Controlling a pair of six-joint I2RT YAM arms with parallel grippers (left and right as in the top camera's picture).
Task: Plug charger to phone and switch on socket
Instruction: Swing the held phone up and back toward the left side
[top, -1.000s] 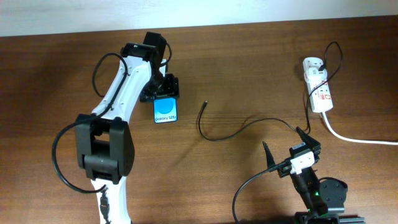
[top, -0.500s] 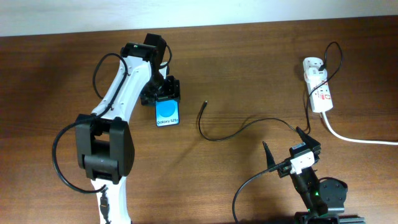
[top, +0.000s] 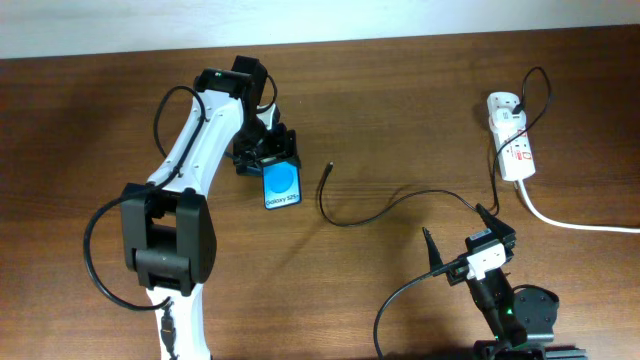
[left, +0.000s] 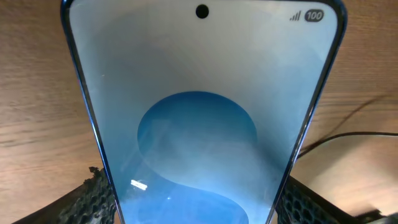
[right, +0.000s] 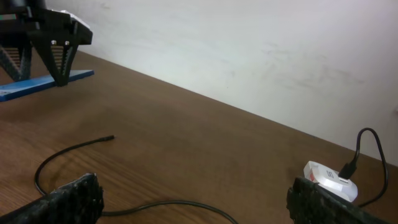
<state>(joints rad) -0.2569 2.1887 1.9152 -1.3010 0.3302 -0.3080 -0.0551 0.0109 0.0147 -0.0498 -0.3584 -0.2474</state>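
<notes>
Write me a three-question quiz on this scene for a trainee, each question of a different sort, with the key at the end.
1. True or false: the charger's connector tip is plugged into the phone.
2. What is the left gripper clamped on? A. the phone B. the connector tip C. nothing
3. Fill in: the right gripper has its jaws ___ and holds nothing.
Key: 1. False; the connector tip lies on the table, apart from the phone. 2. A. 3. open.
</notes>
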